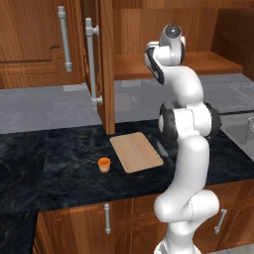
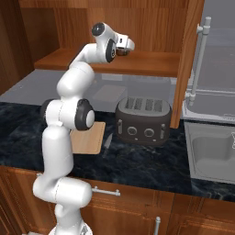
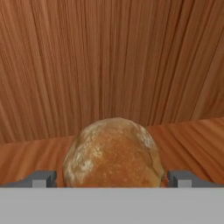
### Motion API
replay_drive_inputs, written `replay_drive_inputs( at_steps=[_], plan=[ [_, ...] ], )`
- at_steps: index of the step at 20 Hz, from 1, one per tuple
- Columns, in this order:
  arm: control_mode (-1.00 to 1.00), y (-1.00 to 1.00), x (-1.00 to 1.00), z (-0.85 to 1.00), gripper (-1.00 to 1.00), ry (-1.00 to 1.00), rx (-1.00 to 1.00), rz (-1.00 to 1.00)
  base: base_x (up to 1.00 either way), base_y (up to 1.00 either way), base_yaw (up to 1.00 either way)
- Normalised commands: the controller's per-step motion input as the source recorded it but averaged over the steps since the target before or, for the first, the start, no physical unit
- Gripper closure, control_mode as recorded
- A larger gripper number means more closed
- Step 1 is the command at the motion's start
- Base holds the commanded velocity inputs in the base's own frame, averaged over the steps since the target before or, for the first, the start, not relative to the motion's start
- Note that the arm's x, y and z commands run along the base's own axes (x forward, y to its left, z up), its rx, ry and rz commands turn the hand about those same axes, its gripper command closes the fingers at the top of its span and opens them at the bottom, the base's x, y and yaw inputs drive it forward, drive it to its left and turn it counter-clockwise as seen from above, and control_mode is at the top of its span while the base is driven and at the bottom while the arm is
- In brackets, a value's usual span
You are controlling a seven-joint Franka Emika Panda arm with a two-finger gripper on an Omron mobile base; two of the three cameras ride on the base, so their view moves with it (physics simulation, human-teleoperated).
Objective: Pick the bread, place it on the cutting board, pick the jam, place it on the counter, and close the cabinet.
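The jam (image 1: 103,164) already stands upright on the counter (image 1: 59,163), just off the cutting board's (image 1: 135,152) left edge and apart from it, so that step reads as complete. The board itself lies bare near the middle of the worktop, with no bread on it. The bread (image 3: 113,153) sits on the cabinet (image 2: 151,36) shelf (image 2: 151,63), well inside the open compartment against the wooden back wall. The arm is stretched up into that compartment, and the gripper (image 3: 112,177) is at the loaf: in the hand view the round crusty lump lies directly between the two finger tips (image 3: 40,178), one tip on each side of it. The tips stand apart with the loaf between them — whether the pads already press on the crust or merely flank it cannot be told, and no lift off the shelf is evident. The cabinet door (image 1: 105,64) stands open, edge-on to the left base view, its long grey bar handle (image 1: 91,62) facing left. A toaster (image 2: 142,120) occupies the counter below the shelf, right of the board. Judged status: the jam is placed; the bread pick is in hand but not confirmed; the transfer to the board and the closing of the cabinet are outstanding.
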Motion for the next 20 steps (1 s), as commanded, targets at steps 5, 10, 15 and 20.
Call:
replay_drive_inputs(
  at_steps=[5,10,15,20],
  plan=[
    [-1.0,-0.06,0.04,-0.02,-1.0,0.0,0.0,-0.06,0.0,0.0,0.0],
    [-1.0,0.0,0.03,-0.07,-1.0,0.0,0.0,-0.04,0.0,0.0,0.0],
    [-1.0,0.0,0.04,-0.07,1.0,0.0,0.0,-0.04,0.0,0.0,0.0],
    [-1.0,0.0,0.0,0.0,1.0,0.0,0.0,-0.01,0.0,0.0,0.0]
  ],
)
